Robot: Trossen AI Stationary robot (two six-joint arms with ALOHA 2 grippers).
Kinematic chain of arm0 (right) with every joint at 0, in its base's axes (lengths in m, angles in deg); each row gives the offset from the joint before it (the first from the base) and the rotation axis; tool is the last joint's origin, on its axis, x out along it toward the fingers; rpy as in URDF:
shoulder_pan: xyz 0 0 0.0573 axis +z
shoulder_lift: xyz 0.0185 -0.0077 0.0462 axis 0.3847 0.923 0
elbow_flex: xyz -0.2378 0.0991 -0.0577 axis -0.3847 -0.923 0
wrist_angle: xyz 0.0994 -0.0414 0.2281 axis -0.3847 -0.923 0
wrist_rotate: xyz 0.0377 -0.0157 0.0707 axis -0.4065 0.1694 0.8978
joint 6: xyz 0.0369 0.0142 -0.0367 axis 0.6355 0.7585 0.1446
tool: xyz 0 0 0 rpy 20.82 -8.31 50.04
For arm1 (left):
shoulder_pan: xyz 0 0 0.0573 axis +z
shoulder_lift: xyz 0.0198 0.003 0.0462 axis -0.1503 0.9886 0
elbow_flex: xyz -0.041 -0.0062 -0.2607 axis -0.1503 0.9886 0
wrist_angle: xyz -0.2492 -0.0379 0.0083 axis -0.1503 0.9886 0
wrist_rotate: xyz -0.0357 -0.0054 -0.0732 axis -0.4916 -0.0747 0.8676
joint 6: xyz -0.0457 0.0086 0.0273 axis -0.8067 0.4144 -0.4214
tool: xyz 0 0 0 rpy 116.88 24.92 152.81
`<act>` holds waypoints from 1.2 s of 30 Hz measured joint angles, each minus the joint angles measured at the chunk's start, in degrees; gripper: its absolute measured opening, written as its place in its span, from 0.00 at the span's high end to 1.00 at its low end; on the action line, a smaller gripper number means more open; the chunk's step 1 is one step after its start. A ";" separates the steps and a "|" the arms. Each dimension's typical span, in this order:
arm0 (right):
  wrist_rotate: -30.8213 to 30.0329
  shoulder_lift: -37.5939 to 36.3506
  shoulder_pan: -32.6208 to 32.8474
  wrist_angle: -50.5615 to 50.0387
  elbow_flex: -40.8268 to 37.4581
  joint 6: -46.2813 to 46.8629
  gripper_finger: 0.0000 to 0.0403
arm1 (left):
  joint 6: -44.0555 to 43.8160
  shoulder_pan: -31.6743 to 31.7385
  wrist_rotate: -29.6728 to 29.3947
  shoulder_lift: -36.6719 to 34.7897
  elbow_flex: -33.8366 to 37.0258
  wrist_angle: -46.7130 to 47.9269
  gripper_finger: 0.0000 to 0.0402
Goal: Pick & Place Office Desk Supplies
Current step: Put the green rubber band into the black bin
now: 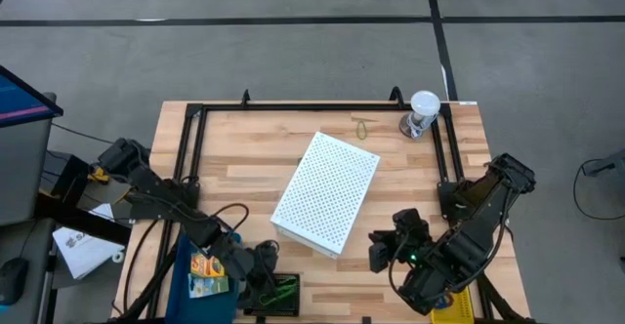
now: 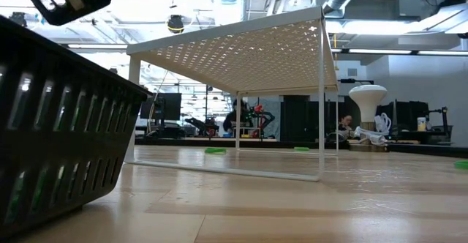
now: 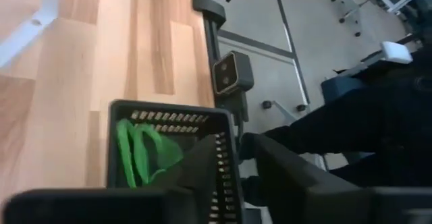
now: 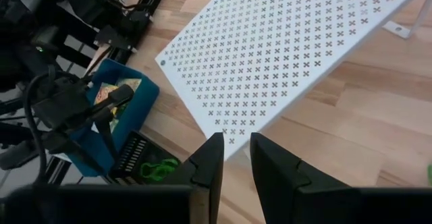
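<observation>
A black slotted basket (image 1: 278,291) stands at the table's near edge with bright green rubber-band loops (image 3: 142,153) lying on its floor. My left gripper (image 3: 237,143) hovers open just above the basket's rim (image 1: 266,262), nothing between its fingers. To the basket's left, a blue tray (image 1: 187,265) holds a yellow-orange crayon box (image 1: 203,263) and a greenish card box (image 1: 209,286). An olive loop (image 1: 363,127) lies flat on the far part of the table. My right gripper (image 4: 236,140) hangs open and empty above the near right of the table (image 1: 383,251).
The big white perforated box (image 1: 326,192) stands on thin legs mid-table, between the two arms. A clear cup with a white lid (image 1: 422,114) is at the far right corner. A black frame (image 1: 293,106) runs round the table's edges. Bare wood lies far left.
</observation>
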 joint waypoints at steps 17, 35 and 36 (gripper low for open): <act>17.98 6.28 3.29 -0.84 -5.04 14.43 0.82 | 5.36 7.29 -1.58 -11.67 -0.01 5.11 0.44; 24.37 -20.21 1.50 33.09 -51.97 12.18 0.81 | 8.75 21.73 -2.02 -28.50 -0.07 6.18 0.45; 25.14 -21.67 1.51 32.70 -53.48 11.22 0.80 | 8.66 21.97 -2.35 -28.59 -0.07 6.23 0.45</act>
